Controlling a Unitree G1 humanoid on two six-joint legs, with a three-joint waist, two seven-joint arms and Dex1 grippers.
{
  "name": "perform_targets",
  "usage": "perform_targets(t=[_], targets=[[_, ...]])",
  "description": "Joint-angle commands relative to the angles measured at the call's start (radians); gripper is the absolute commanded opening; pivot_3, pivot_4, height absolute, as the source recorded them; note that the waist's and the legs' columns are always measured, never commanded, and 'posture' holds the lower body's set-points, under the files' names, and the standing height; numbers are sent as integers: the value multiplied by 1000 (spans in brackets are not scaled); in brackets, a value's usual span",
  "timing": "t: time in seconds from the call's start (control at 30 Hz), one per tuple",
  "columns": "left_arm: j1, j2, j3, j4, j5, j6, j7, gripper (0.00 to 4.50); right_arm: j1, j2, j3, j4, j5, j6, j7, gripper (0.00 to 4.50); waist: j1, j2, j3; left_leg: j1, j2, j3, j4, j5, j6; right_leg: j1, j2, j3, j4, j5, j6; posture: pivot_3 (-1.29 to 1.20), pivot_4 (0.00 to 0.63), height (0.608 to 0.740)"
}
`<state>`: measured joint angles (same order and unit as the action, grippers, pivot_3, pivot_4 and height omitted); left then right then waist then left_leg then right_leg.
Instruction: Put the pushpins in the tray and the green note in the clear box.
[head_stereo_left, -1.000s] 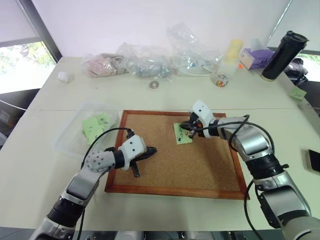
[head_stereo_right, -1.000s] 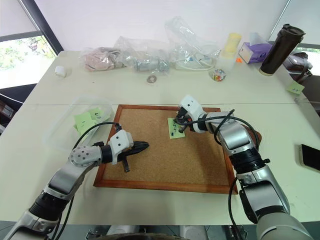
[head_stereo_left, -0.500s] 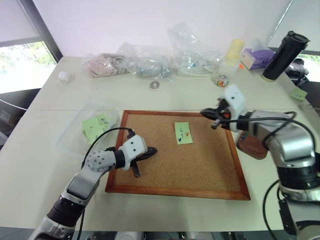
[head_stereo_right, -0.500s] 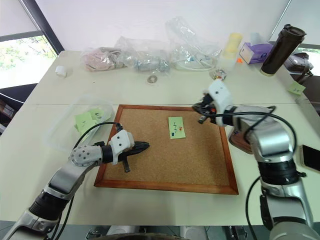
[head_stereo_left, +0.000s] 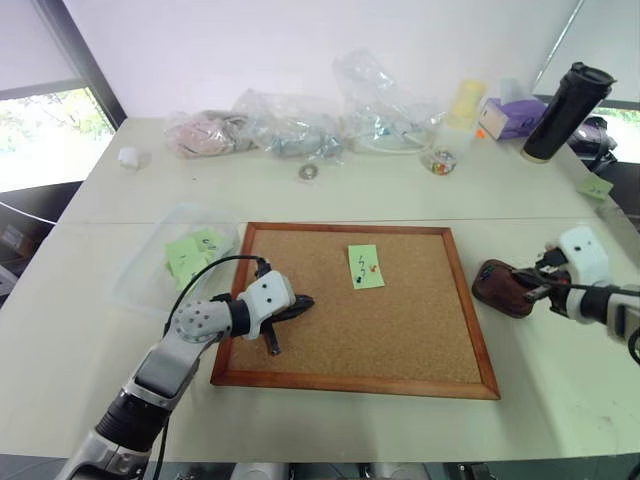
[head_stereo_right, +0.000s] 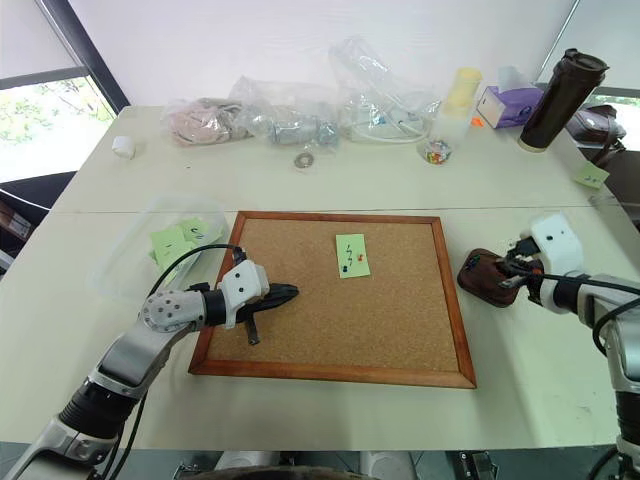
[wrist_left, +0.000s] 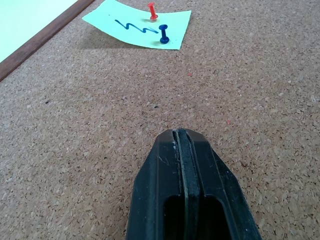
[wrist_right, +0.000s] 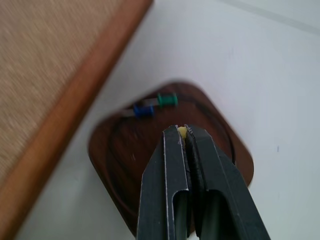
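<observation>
The green note (head_stereo_left: 365, 266) lies on the corkboard, pinned by a red pushpin (wrist_left: 151, 8) and a dark blue pushpin (wrist_left: 163, 34). Off the board's right edge sits the brown tray (head_stereo_left: 497, 284), with a blue pin (wrist_right: 143, 110) and a green pin (wrist_right: 167, 99) lying in it. My right gripper (wrist_right: 183, 132) hovers over the tray, shut on a small yellow pushpin. My left gripper (head_stereo_left: 300, 302) rests shut and empty on the board's left part, well short of the note. The clear box (head_stereo_left: 132, 290) stands left of the board with green notes inside.
The wood-framed corkboard (head_stereo_left: 380, 335) fills the table's middle. Wrinkled plastic bags (head_stereo_left: 290, 125), a small jar of pins (head_stereo_left: 439, 161), a purple box (head_stereo_left: 512, 116) and a black tumbler (head_stereo_left: 566, 100) line the far edge. Another green note (head_stereo_left: 596, 187) lies far right.
My right gripper has left the green note and swung right, off the board, to above the tray. The left arm has not moved.
</observation>
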<state>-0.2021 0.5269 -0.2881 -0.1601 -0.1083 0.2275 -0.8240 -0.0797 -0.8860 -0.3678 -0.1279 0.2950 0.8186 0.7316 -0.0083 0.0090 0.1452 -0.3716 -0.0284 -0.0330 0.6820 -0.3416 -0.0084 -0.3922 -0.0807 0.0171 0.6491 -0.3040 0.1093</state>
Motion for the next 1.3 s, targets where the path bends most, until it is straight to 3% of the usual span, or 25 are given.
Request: perform_targets(t=[0.03, 0.17, 0.33, 0.57, 0.67, 0.77, 0.87, 1.07, 1.3], targets=[[28, -1, -50, 41, 35, 29, -12, 0, 0, 0, -32, 28, 4, -39, -9, 288, 1, 1, -1, 0, 0, 0, 0, 0, 0, 0, 0, 0, 0, 0, 0, 0, 150, 740], [28, -2, -48, 39, 37, 31, -13, 0, 10, -2, -34, 45, 11, -51, -10, 1845, 3, 1, -1, 0, 0, 0, 0, 1, -1, 0, 0, 0, 0, 0, 0, 0, 150, 740], [25, -3, -43, 41, 37, 33, -14, 0, 11, -5, -49, 19, 30, -37, -14, 4406, 3, 2, -1, 0, 0, 0, 0, 1, -1, 0, 0, 0, 0, 0, 0, 0, 150, 740], [19, -2, -42, 44, 38, 32, -17, 0, 15, -18, -50, -27, 61, -28, -1, 4406, 4, 2, -1, 0, 0, 0, 1, 1, -1, 1, 0, 0, 0, 0, 0, 0, 150, 740], [17, 0, -40, 47, 39, 31, -18, 0, -27, -2, -58, -110, 141, 27, 16, 4406, 3, 2, -1, 0, 0, 0, 0, 1, -1, 0, 0, 0, 0, 0, 0, 0, 150, 740], [14, 0, -37, 51, 41, 31, -16, 0, -98, 36, 74, -259, 205, 61, 29, 4406, -1, 3, -2, 0, 0, 0, 0, 0, -1, 0, 0, 0, 0, 0, 0, 0, 150, 740], [15, 0, -37, 50, 41, 33, -17, 0, -168, 98, 181, -284, 209, 74, -1, 4406, 3, 1, -2, 1, 0, -1, 1, 0, 0, 2, 1, 0, 0, 0, 0, 0, 150, 740], [12, -3, -34, 44, 41, 39, -14, 0, -286, 212, 372, -205, 142, 41, -54, 4406, 6, 0, -2, 0, -1, -1, 1, 3, -5, 0, 0, 0, 0, 0, 0, 0, 150, 740], [33, 6, -26, 24, 43, 45, -3, 0, -305, 270, 456, -104, 87, -29, -49, 4406, 10, 0, -2, -1, -1, -1, 1, 3, -5, -1, 0, 0, 0, 0, 0, 0, 150, 740]])
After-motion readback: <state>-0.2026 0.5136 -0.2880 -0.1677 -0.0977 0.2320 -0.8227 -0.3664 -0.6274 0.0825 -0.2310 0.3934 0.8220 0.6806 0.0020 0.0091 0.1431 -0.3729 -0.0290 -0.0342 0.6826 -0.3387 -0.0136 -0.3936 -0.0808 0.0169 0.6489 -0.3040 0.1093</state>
